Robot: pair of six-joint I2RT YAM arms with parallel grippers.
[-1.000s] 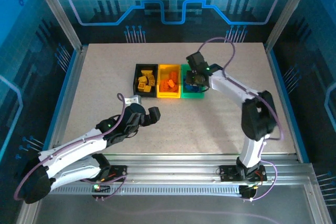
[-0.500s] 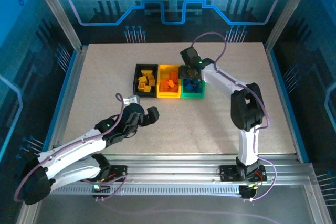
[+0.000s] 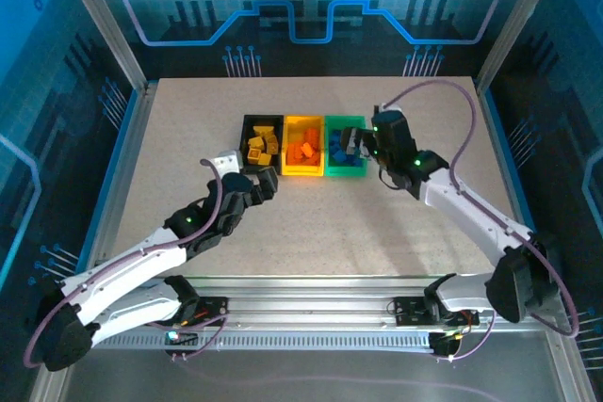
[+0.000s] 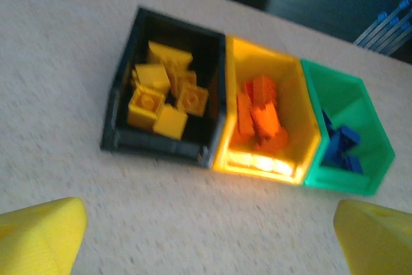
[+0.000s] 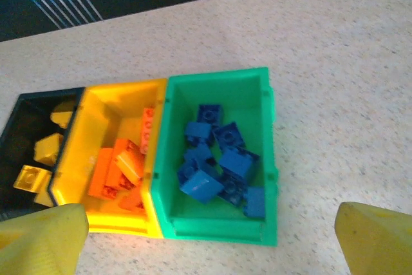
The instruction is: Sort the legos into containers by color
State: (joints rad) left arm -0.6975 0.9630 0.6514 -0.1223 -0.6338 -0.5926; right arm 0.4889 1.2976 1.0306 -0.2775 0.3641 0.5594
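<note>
Three containers stand in a row at mid-table: a black bin (image 3: 244, 146) with yellow legos (image 3: 261, 147), a yellow bin (image 3: 303, 172) with orange legos (image 3: 302, 151), and a green bin (image 3: 346, 172) with blue legos (image 3: 337, 151). My right gripper (image 3: 357, 144) hangs open and empty at the green bin's right side. In the right wrist view the blue legos (image 5: 219, 159) lie heaped in the green bin (image 5: 219, 227) between my wide-spread fingers (image 5: 42, 239). My left gripper (image 3: 267, 180) is open and empty just in front of the black bin (image 4: 154, 144).
The beige table (image 3: 188, 138) has a raised blue rim on its left and right sides and a metal rail along the near edge. Bare tabletop lies around the three bins. No loose bricks show on the table surface.
My right gripper has opened and drawn back from over the green bin to its right side. My left gripper has moved up towards the black bin.
</note>
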